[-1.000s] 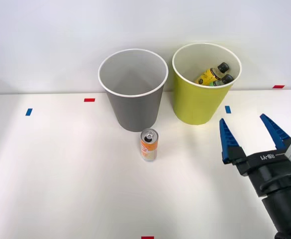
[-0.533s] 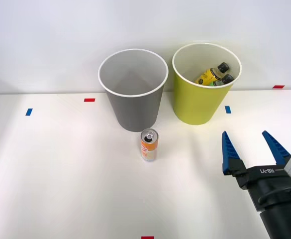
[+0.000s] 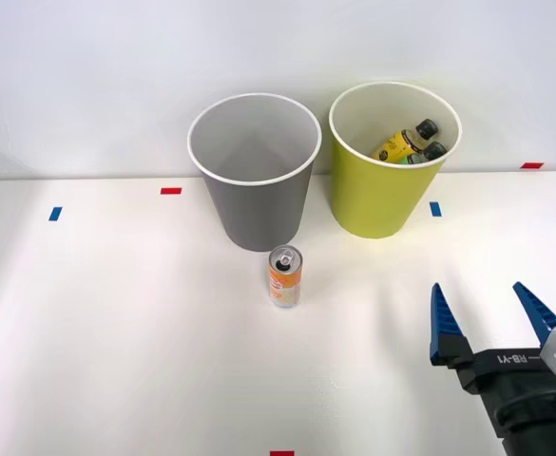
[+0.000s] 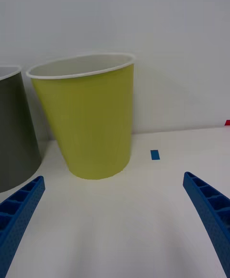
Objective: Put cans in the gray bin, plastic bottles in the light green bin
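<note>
Above the table [image 3: 116, 361], end effector [image 3: 494, 313] wide open (holding nothing), well right of can [image 3: 285, 276]

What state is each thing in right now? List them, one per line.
Slim orange-and-white can: upright on the table, outside both bins.
Round gray bin: upright, nothing visible inside.
Round light green bin: upright, holding both bottles.
Two dark-capped plastic bottles: lying inside it.
Right gripper: open, holding nothing.

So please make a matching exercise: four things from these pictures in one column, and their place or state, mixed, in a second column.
1. can
2. plastic bottles
3. gray bin
4. right gripper

a. holds nothing inside
b. jaws open, nothing between them
c. upright on the table, in front of the gray bin
d. inside the light green bin

Pairs: 1-c, 2-d, 3-a, 4-b
</note>
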You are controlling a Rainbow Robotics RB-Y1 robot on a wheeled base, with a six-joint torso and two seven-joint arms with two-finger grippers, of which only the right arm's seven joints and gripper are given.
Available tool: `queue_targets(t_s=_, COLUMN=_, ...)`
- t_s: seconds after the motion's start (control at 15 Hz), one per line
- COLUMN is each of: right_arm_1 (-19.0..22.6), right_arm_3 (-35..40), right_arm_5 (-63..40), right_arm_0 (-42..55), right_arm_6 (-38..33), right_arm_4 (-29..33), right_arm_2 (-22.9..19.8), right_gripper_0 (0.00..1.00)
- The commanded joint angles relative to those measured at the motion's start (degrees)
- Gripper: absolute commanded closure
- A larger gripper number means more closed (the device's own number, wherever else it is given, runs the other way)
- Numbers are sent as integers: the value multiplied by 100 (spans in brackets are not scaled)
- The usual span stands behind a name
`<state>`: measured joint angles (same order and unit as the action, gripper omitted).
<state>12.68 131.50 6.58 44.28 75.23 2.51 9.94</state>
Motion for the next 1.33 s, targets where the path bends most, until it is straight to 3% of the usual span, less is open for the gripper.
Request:
queue_targets(t_s=0.07, right_arm_1=-222, right_arm_3=-195, right_arm_5=229, right_arm_0=89, right_arm_6=-43, right_arm_4=320, right_arm_2=52, right_gripper_0=0)
queue_targets(t_s=0.67, right_arm_1=-468, right_arm_3=-1557, right_arm_5=2427, right_arm_0=274, right_arm_6=203, right_arm_4=698, right_arm_2=246, right_gripper_0=0)
queue_targets(t_s=0.8, right_arm_1=-477, right_arm_3=-1557, right_arm_5=2567, right_arm_0=441, right_arm_6=704, right_arm_4=751, right_arm_2=325, right_gripper_0=0)
queue_targets(t_s=1.07, right_arm_1=-327, right_arm_3=-1557, right_arm_5=2629, right_arm_0=828, right_arm_6=1671, right_arm_4=259, right_arm_2=738, right_gripper_0=0)
queue_targets(t_s=1.33, right_arm_1=-108, right_arm_3=-1557, right_arm_5=2620, right_arm_0=1170, right_arm_6=1934, right_arm_4=-31, right_arm_2=1063, right_gripper_0=0)
